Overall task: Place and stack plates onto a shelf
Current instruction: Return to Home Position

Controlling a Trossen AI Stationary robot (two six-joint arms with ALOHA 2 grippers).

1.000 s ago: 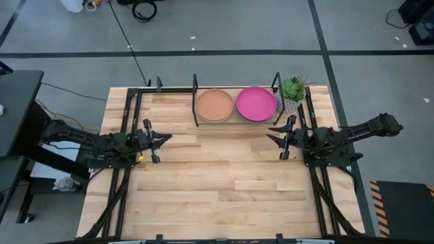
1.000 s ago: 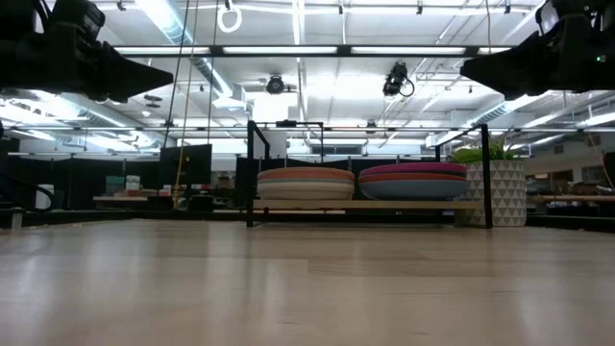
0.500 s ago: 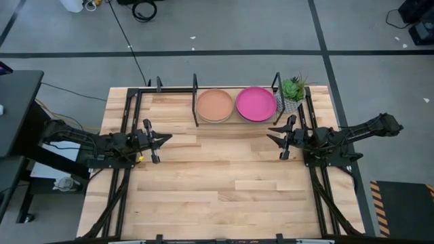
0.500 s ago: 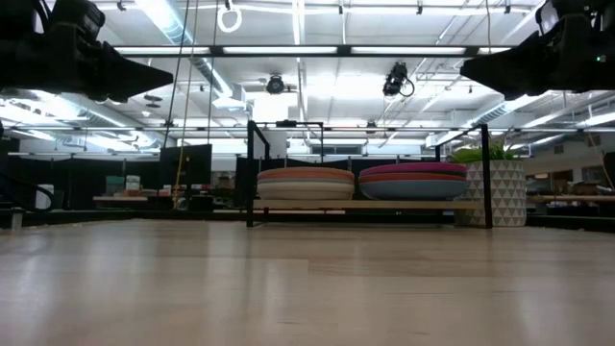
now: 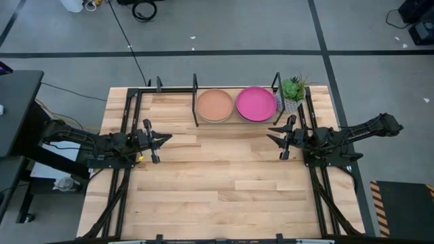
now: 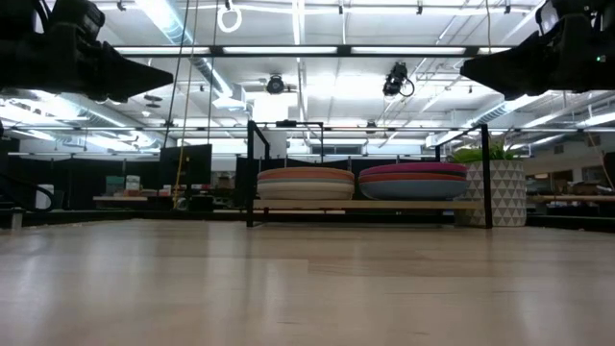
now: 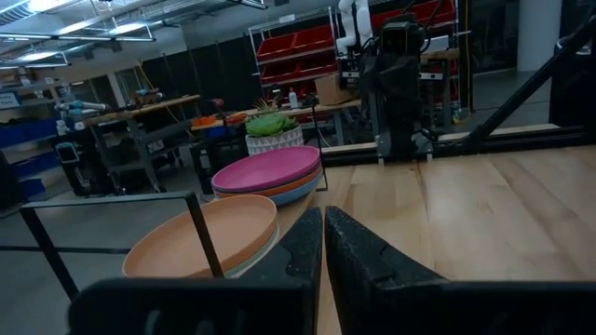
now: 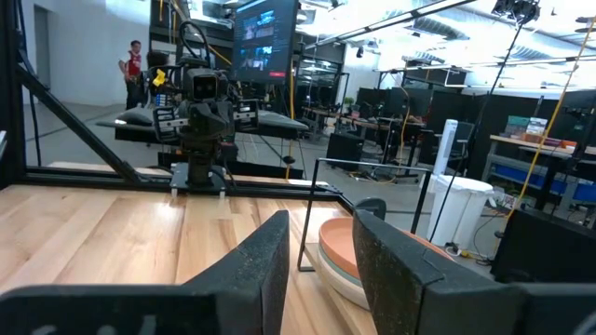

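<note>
- plates [image 6: 306, 184] lay in two piles on the shelf [image 5: 195, 88] at the far edge of the table [image 5: 217, 186], a peach plate [image 5: 214, 106] topping one and a pink plate [image 5: 255, 104] the other, just beside a potted plant [image 5: 293, 90].
- left gripper [image 5: 167, 137] hovered near the left edge, fingers pressed together, empty.
- right gripper [image 5: 270, 134] hovered near the right edge, fingers slightly parted, empty.

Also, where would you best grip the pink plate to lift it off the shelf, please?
Pinch the pink plate by its rim, coming from the middle of the table. It lies flat atop its stack, so only the raised rim offers a hold. The peach plate sits close on one side, a shelf post and the potted plant on the other; the front looks free.
</note>
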